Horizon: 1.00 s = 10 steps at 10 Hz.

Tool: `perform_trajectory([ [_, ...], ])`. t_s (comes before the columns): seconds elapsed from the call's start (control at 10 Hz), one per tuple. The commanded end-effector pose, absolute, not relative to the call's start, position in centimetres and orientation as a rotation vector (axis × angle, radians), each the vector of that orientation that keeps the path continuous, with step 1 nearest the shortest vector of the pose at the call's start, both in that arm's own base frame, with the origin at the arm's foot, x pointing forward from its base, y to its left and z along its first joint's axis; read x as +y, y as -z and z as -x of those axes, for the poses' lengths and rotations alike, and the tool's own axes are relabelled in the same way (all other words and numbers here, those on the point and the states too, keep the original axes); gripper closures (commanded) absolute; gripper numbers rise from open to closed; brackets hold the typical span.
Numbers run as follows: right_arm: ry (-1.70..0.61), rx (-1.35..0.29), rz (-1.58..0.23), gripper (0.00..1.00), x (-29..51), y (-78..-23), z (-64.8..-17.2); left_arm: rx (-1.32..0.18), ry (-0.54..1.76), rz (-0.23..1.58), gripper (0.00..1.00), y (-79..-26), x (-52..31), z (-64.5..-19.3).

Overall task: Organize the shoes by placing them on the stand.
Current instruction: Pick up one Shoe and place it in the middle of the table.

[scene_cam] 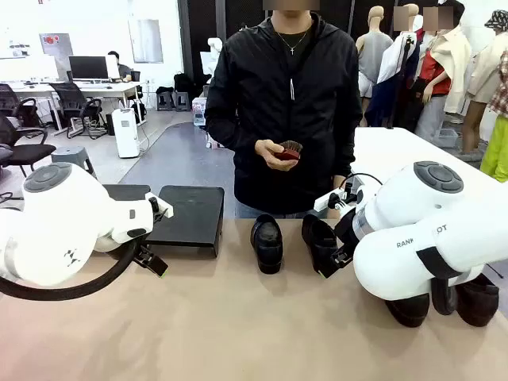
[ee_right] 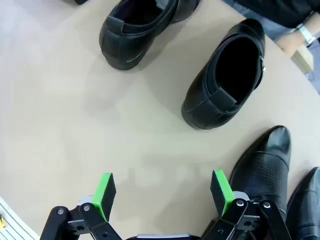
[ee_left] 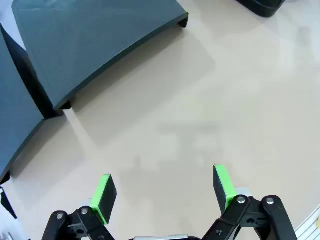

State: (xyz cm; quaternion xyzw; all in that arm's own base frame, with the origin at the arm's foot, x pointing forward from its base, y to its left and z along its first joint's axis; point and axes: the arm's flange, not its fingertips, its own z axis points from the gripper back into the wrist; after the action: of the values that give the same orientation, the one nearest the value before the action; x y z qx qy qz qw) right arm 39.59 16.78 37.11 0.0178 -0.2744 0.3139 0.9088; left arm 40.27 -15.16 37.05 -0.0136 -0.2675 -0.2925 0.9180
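Shoes [scene_cam: 267, 242]: four black glossy slip-ons, all on the tabletop [scene_cam: 238, 333], off the stand [scene_cam: 190, 218]. Mid pair [ee_right: 227, 75] sits near the far edge, side by side w/ a small gap, just right of the stand. Second pair [scene_cam: 476, 298] sits at the right end, partly hidden behind the R arm [scene_cam: 429, 238].

Stand is two matte-black slanted panels side by side, far left of the tabletop; left panel partly behind the L arm.

L end effector [ee_left: 162, 187]: fingers spread wide, holding nothing, over bare tabletop near the stand's front edge.

R end effector [ee_right: 162, 187]: also spread, nothing held, above the tabletop btwn the two pairs; second pair's toe just beside one finger.

Person [scene_cam: 286, 87] stands at the far side, one hand at waist height around a small dark-red item [scene_cam: 290, 148], the other down by the table edge.
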Motion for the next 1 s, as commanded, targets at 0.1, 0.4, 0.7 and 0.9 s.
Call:
perform_trajectory([
  [0.1, -0.648, -0.566, -0.037, 0.00, 16.78, -37.11, -39.59, -0.550, 0.602, 0.028, 0.00, -37.06, -15.16, -40.27],
  [0.4, -0.648, -0.566, -0.037, 0.00, 16.78, -37.11, -39.59, -0.550, 0.602, 0.028, 0.00, -37.06, -15.16, -40.27],
  [0.7, -0.648, -0.566, -0.037, 0.00, 16.78, -37.11, -39.59, -0.550, 0.602, 0.028, 0.00, -37.06, -15.16, -40.27],
  [0.9, -0.648, -0.566, -0.037, 0.00, 16.78, -37.11, -39.59, -0.550, 0.602, 0.028, 0.00, -37.06, -15.16, -40.27],
])
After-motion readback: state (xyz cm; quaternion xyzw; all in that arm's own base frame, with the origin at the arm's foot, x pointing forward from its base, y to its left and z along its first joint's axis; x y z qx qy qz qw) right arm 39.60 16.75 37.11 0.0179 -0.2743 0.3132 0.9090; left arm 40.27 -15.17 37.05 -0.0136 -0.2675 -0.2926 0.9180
